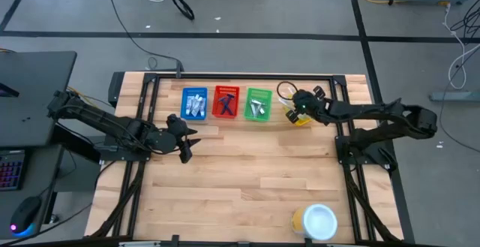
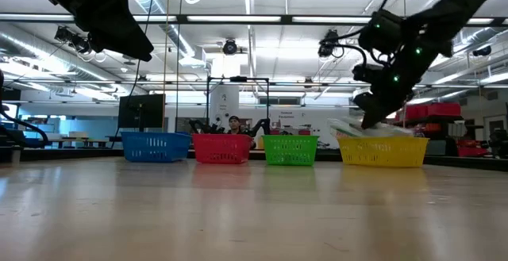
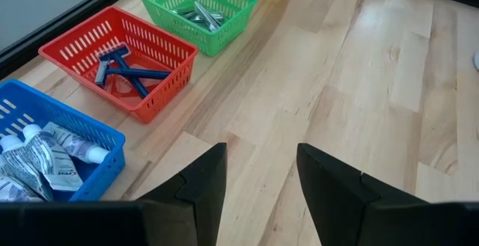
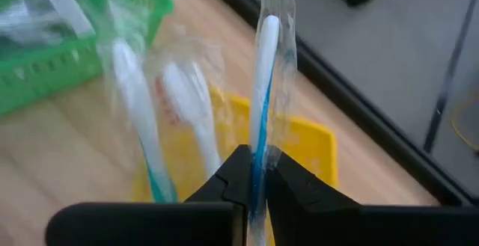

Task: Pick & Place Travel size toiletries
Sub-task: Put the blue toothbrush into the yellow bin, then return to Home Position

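Evidently the sorting goes by kind, which explains the row of four baskets along the far edge of the table (image 1: 247, 172): the blue basket (image 1: 195, 103) holds the small white tubes (image 3: 45, 156), the red basket (image 1: 226, 102) the dark blue razors (image 3: 123, 68), the green basket (image 1: 259, 104) the silvery packets (image 3: 196, 14), and the yellow basket (image 2: 382, 151), nearest the far right corner, takes the toothbrushes. The right gripper (image 4: 253, 173) hangs just over that yellow basket with its fingers pinched tight on a wrapped toothbrush (image 4: 263, 81), white with a blue stripe, gripped near one end so the rest of it stands clear beyond the fingertips; that hold probably lets it drop lengthwise into the narrow basket. Two more wrapped toothbrushes (image 4: 138, 104) already lie across the yellow basket, sticking out past its rim toward the green one. In the low view the gripper sits just above the rim, so the step in hand looks like the release, not yet made. The left gripper (image 3: 258, 175) waits over bare wood toward the left edge, in front of the blue basket, its fingers spread moderately with nothing between them. A round white container (image 1: 318, 221) stands apart near the front edge toward the right corner. No loose toiletries show on the bare wood, so the sorting seems close to finished.
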Robot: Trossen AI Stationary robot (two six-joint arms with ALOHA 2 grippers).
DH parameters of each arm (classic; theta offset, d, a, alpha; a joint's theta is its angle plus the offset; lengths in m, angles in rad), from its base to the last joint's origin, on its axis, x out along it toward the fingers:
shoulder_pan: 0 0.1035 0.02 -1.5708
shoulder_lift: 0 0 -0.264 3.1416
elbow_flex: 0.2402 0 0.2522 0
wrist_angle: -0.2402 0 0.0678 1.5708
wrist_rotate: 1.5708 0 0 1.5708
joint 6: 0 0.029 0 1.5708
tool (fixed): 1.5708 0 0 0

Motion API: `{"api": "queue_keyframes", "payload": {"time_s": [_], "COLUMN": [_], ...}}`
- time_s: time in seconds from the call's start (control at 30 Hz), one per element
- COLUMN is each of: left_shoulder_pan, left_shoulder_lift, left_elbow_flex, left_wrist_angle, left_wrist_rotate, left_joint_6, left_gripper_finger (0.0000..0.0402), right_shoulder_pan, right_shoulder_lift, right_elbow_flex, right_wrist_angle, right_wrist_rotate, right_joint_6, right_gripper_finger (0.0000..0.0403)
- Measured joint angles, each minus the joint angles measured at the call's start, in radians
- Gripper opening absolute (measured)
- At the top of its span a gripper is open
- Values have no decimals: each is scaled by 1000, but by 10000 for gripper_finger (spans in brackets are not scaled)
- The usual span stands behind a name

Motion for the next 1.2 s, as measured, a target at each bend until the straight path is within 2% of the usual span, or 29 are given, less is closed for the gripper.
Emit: {"api": "queue_keyframes", "payload": {"time_s": [0.1,0.2,0.33,0.57,0.7,0.83,1.03,1.2], "left_shoulder_pan": [0,0,0,0,0,0,0,0], "left_shoulder_lift": [0,0,0,0,0,0,-43,-166], "left_elbow_flex": [0,0,0,0,0,0,0,0], "left_wrist_angle": [1,1,2,2,1,1,-2,-13], "left_wrist_rotate": [0,0,-1,-12,-8,-11,-14,-16], "left_joint_6": [0,-12,-30,-31,-48,-47,-35,87], "left_gripper_finger": [171,171,171,171,171,171,171,171], "right_shoulder_pan": [1,1,1,1,1,20,125,258], "right_shoulder_lift": [0,0,0,0,0,-1,-2,-2], "right_elbow_flex": [-78,-123,-144,-135,-96,-35,123,278], "right_wrist_angle": [173,246,224,218,215,181,77,15], "right_wrist_rotate": [-10,4,8,-9,-5,18,28,-16], "right_joint_6": [-29,-53,-101,-100,-112,-146,-153,-145], "right_gripper_finger": [30,33,54,121,151,164,165,142]}}
